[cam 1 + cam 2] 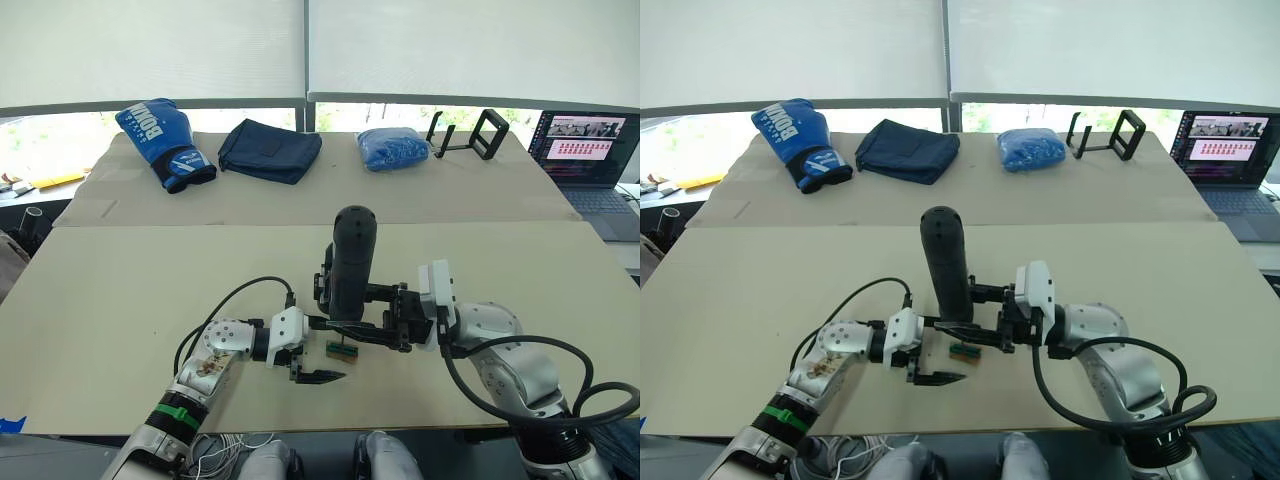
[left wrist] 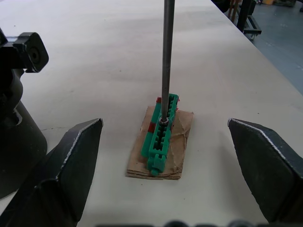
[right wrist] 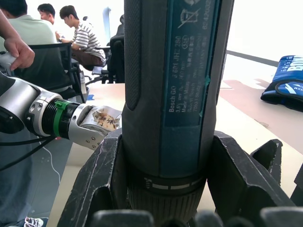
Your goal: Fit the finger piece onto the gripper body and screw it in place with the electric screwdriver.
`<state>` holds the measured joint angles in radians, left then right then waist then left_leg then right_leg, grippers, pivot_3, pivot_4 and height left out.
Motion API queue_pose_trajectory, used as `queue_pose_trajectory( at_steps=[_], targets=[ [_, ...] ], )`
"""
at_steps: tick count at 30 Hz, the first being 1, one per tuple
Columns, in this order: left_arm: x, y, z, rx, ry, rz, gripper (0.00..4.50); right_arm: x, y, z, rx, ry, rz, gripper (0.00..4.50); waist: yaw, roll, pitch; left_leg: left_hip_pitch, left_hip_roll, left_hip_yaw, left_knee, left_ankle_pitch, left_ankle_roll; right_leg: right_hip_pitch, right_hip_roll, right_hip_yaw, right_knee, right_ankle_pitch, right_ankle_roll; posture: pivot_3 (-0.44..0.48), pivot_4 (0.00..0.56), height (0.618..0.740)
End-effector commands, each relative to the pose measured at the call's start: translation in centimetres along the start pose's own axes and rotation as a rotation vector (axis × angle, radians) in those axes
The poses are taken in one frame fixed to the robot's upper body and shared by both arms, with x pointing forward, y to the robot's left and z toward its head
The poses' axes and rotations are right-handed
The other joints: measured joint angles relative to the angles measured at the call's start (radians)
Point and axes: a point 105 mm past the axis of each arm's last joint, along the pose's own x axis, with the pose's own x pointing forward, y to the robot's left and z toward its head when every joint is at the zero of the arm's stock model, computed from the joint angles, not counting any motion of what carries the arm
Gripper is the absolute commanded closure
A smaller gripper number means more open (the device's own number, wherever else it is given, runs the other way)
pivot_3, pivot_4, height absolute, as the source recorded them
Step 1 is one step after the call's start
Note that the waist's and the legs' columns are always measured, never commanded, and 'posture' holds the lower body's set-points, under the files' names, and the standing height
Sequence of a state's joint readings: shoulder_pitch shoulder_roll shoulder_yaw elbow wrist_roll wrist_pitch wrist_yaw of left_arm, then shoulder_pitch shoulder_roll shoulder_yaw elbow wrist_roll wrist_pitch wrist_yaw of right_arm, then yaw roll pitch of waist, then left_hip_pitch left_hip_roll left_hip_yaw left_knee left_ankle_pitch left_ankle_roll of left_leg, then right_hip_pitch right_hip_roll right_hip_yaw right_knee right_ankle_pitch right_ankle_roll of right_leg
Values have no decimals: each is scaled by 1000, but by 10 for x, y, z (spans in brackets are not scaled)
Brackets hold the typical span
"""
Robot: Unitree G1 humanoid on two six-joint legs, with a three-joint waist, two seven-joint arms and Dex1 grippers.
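- Black electric screwdriver [image 1: 946,262] upright near the tabletop's [image 1: 1160,270] front edge, clamped in the right gripper [image 1: 992,322], bit down on a small green block [image 2: 161,135] over brown card.
- Left gripper [image 1: 930,362] just beside, fingers [image 2: 66,163] spread wide, flanking the block, touching nothing.
- Gripper body [image 2: 19,113] cut off at the left wrist view's edge, mostly hidden behind the screwdriver from the head.
- Finger piece hard to make out.

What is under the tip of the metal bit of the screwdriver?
Under the thin metal bit of the thick black electric screwdriver lies a small green ridged plastic block resting on a brown cardboard scrap. The bit covers the exact contact point, so any screw there is hidden.
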<state>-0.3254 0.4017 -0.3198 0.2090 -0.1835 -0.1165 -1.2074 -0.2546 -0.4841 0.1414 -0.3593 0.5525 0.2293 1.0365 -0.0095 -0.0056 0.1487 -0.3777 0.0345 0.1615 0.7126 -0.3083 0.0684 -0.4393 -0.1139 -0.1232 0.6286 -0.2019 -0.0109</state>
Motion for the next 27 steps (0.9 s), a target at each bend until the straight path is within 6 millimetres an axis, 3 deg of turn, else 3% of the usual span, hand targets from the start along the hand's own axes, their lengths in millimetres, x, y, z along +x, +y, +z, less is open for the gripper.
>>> queue_pose_trajectory(
  at_steps=[1, 17, 27],
  targets=[
    [-3, -8, -18, -63, 50, -13, 33, 2, 2, 13, -45, -32, 18, 2567, 0, 0, 0, 0, 0, 0, 0, 0, 0, 0, 0, 0, 0, 0, 0, 0, 150, 740],
    [-7, -8, -2, -48, -43, -24, 33, 7, 7, 46, -82, -126, 74, 2567, -1, 0, 0, -2, 0, 0, 0, 0, 0, -1, 0, 0, 0, 0, 0, 0, 150, 740],
    [-39, -7, 22, -30, -197, 12, 33, 6, 10, 66, -109, -134, 93, 2567, 1, 0, 0, -5, 0, -1, 0, 0, 0, -4, -1, -1, -1, 0, 0, 0, 150, 740]
  ],
)
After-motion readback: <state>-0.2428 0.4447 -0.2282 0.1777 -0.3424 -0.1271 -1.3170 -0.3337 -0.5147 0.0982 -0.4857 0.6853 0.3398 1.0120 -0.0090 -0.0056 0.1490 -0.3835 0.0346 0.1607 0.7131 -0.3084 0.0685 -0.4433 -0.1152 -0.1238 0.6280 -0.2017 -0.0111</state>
